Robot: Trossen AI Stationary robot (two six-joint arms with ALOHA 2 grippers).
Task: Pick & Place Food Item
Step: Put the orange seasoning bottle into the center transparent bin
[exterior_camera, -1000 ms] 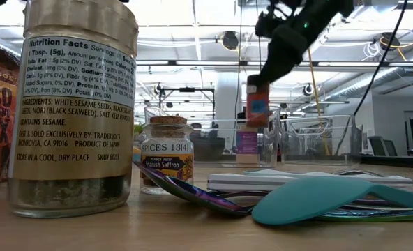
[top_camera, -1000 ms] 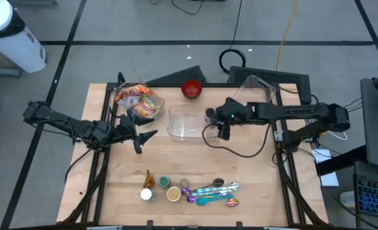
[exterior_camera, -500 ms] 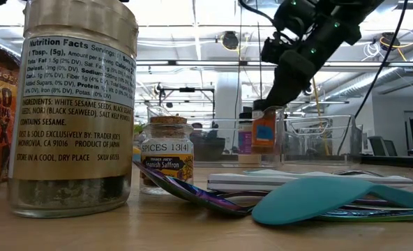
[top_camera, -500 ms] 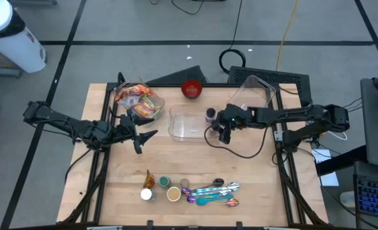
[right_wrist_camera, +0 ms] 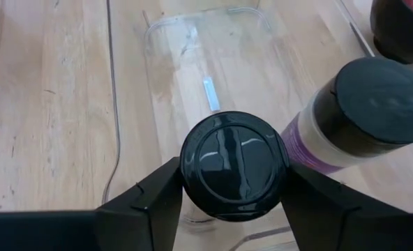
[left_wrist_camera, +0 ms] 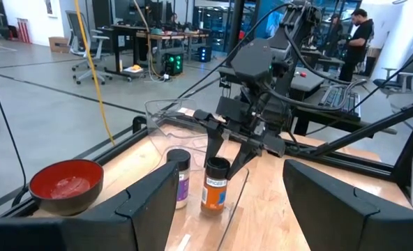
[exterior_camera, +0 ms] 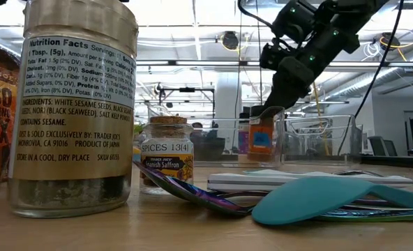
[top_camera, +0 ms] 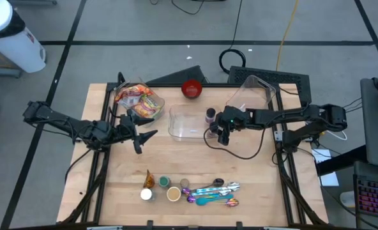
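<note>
In the clear container at the table's middle a spice jar stands upright beside another jar (apart from it), with the bowl behind it.

A pale wooden table carries everything. Toward its back edge stand a red bowl, a bag of snacks and a clear tub, with a second clear container off to the right. Along the front edge sits a row of small spice jars beside a cluster of coloured spoons, and a black cable loops over the wood near the tub.
</note>
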